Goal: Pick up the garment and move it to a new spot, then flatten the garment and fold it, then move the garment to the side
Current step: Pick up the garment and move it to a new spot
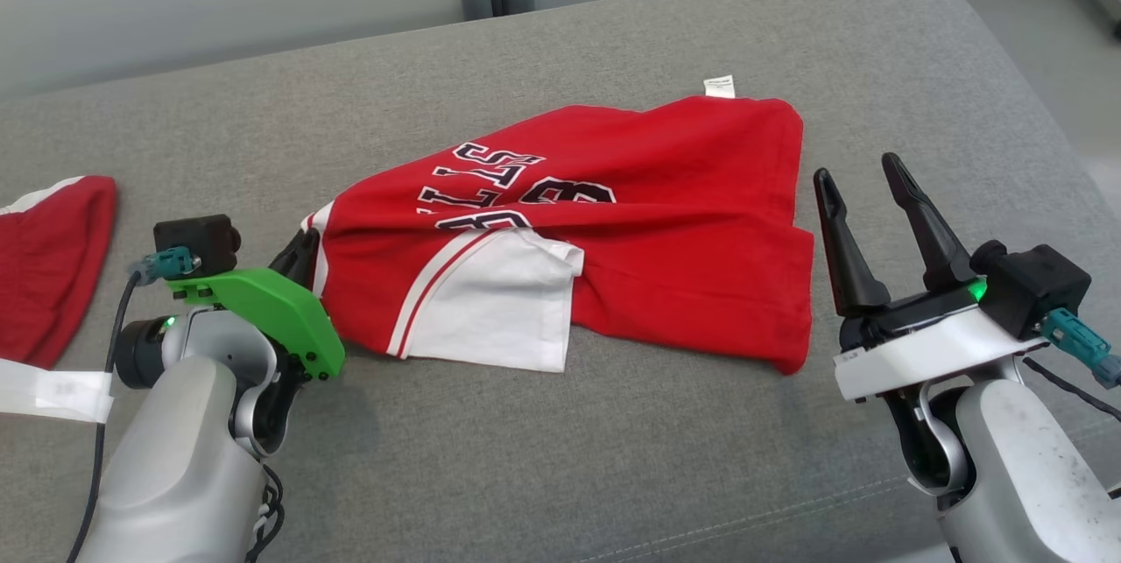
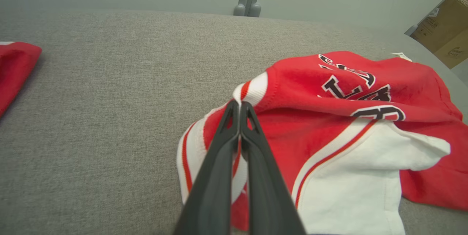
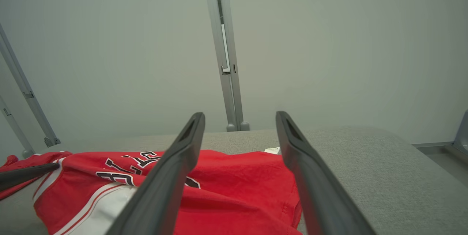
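At the left edge of the head view a second red cloth [image 1: 48, 256] lay on the grey cushion [image 1: 560, 458], with a white strip [image 1: 52, 394] just below it. In the lower left of that frame the left gripper [image 1: 298, 255] reached to the left end of the garment [image 1: 631, 221]. In the left wrist view its fingers [image 2: 219, 162] were pressed together at the centre of the frame. They pinched the white and red trim of the garment, and a little cloth showed between them.

The garment was a red jersey with black and white letters and a white panel. It lay crumpled on the cushion in the middle of the head view, with a small white label [image 1: 719, 86] at its upper edge.

In the lower right of the head view the right gripper [image 1: 858, 173] stood just beside the right edge of the garment and did not touch it. Its fingers were spread wide and held nothing. In the right wrist view they rose apart from the bottom edge. The garment was at the lower left of that frame and a grey post [image 3: 228, 63] at the top centre.
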{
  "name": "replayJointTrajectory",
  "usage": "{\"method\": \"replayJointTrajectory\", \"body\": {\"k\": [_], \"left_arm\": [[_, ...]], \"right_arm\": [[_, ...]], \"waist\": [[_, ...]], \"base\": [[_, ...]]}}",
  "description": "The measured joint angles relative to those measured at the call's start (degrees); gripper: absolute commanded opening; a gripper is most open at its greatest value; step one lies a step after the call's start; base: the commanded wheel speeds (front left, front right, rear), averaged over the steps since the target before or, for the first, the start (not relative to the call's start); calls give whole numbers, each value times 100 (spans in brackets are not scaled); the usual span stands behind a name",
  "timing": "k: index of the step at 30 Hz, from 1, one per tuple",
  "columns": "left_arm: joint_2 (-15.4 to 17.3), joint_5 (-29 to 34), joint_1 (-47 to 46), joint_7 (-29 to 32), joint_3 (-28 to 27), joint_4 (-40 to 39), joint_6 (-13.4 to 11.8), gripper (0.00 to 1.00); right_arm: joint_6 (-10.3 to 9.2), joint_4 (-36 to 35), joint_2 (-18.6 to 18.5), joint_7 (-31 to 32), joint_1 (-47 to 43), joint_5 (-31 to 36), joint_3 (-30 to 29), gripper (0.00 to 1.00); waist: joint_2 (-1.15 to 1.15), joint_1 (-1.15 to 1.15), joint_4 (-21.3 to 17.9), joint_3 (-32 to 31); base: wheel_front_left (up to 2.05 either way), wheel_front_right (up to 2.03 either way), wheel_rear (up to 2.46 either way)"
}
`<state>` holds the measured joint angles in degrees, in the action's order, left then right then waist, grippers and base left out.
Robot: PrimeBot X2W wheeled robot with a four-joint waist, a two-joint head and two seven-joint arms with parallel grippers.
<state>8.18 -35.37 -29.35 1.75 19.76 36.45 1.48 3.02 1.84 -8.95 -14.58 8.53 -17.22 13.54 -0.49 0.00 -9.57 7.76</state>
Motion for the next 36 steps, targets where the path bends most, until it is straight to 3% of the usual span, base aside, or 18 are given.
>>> {"method": "replayJointTrajectory", "body": {"k": [10, 11, 12, 13, 24, 36], "left_arm": [[125, 68, 2, -483, -236, 290, -178, 0], [121, 68, 2, -495, -236, 315, -178, 4], [108, 66, 2, -510, -231, 345, -171, 39], [97, 58, 3, -511, -222, 356, -165, 100], [55, 86, 3, -872, -104, 314, -30, 100], [148, 345, 181, -1457, -89, -353, 78, 100]], "right_arm": [[96, 119, 26, 0, -1, 1, 174, 100], [97, 136, 23, 0, -2, 1, 174, 100], [99, 157, 21, 0, -3, 1, 175, 100], [101, 176, 21, 0, -4, 1, 194, 100], [119, 313, 8, 0, -87, -9, 191, 100], [116, 333, -7, 0, -129, -43, 81, 100]], "waist": [[0, 0, 230, -53], [0, 0, 241, -64], [0, 0, 251, -75], [0, 0, 260, -86], [0, 0, 353, -184], [0, 0, 486, -404]], "base": [[0, 0, 0], [0, 0, 0], [0, 0, 0], [0, 0, 0], [0, 0, 0], [0, 0, 0]]}}
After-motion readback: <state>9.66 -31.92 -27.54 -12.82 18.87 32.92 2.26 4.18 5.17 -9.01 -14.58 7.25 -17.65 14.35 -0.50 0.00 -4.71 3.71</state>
